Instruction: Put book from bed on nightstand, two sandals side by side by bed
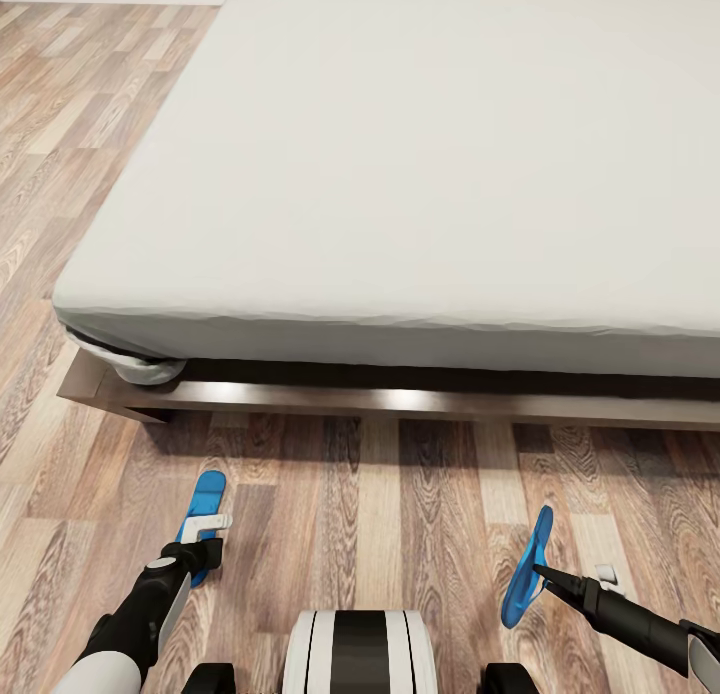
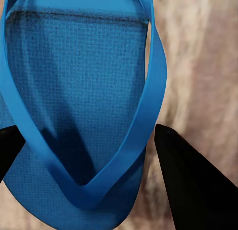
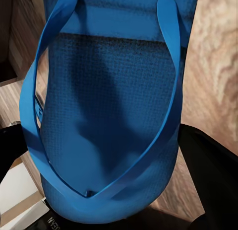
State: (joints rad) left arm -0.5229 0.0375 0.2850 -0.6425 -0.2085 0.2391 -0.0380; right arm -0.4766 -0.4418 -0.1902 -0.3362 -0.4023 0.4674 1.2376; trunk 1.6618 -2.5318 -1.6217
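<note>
The left gripper [image 1: 205,534] sits low over the wood-plank floor [image 1: 360,494], its two black fingers closed on either side of a bright blue flat flip-flop [image 1: 204,509] that lies flat on the planks. The left wrist view shows what the head view cannot: the left sandal's [image 2: 79,91] woven footbed and thin blue toe straps meeting in a V, with a black fingertip [image 2: 191,185] against the outer side of each strap, so the jaws hold the sandal.

The right gripper [image 1: 545,579] grips the second blue flip-flop [image 1: 527,566], which the head view shows tilted up on its edge above the floor. In the right wrist view this sandal [image 3: 109,125] runs up between the dark fingers [image 3: 208,165], which press at its sides.

Beyond both sandals is the large low bed [image 1: 420,174], with a plain off-white mattress on a dark brown wooden frame [image 1: 400,402].
</note>
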